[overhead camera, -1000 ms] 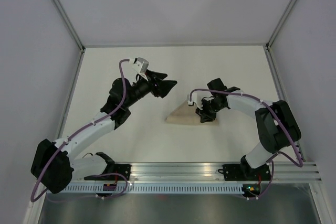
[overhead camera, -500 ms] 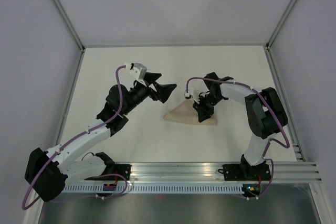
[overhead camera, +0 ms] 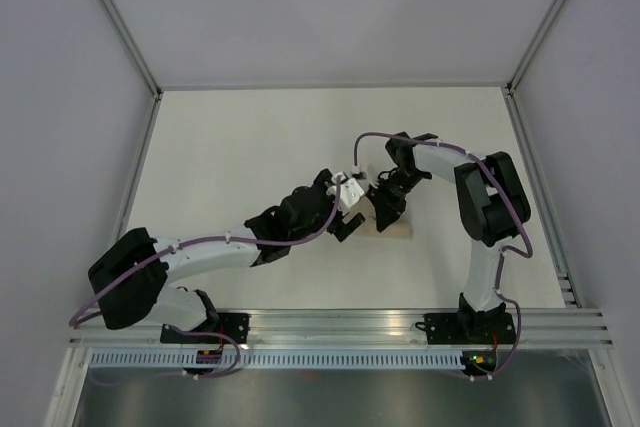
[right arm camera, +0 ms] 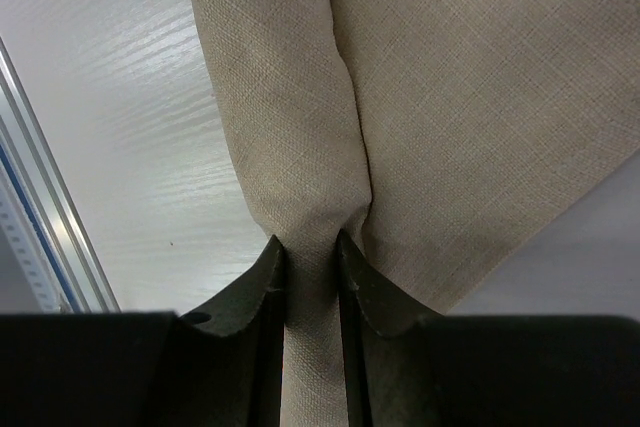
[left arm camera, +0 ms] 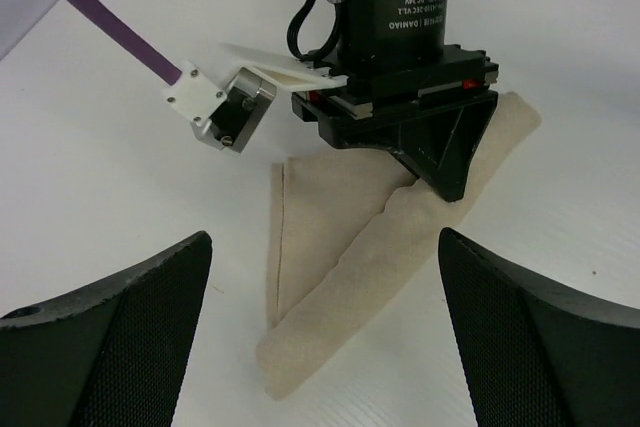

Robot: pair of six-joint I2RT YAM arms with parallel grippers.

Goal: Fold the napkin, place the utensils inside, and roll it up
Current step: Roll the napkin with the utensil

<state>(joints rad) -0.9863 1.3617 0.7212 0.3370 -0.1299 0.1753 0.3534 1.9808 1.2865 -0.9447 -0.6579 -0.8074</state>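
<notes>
Beige napkin [left arm camera: 345, 247] lay partly rolled on the surface [left arm camera: 110, 187] | right tool [right arm camera: 310, 247] pinched shut on its rolled edge, probably so the roll would not open | left tool [left arm camera: 325, 297] hovered wide open, empty | utensils not visible.

White matte tabletop [overhead camera: 250, 137], rectangular, boxed in on 3 sides by plain pale grey-lilac panels: back wall [overhead camera: 330, 7], left wall [overhead camera: 50, 97], right wall [overhead camera: 600, 67]. Slim aluminium posts [overhead camera: 115, 19] run up the 2 back corners, w/ thin metal strips along the side edges. Near edge: grooved aluminium rail [overhead camera: 340, 325] across the full width, white slotted strip [overhead camera: 340, 358] just below it, then a dull grey sheet [overhead camera: 330, 397] at the very bottom. Light even & diffuse, shadows soft & short; close up in the right wrist view the tabletop shows faint streaky grain w/ a mild sheen
</notes>
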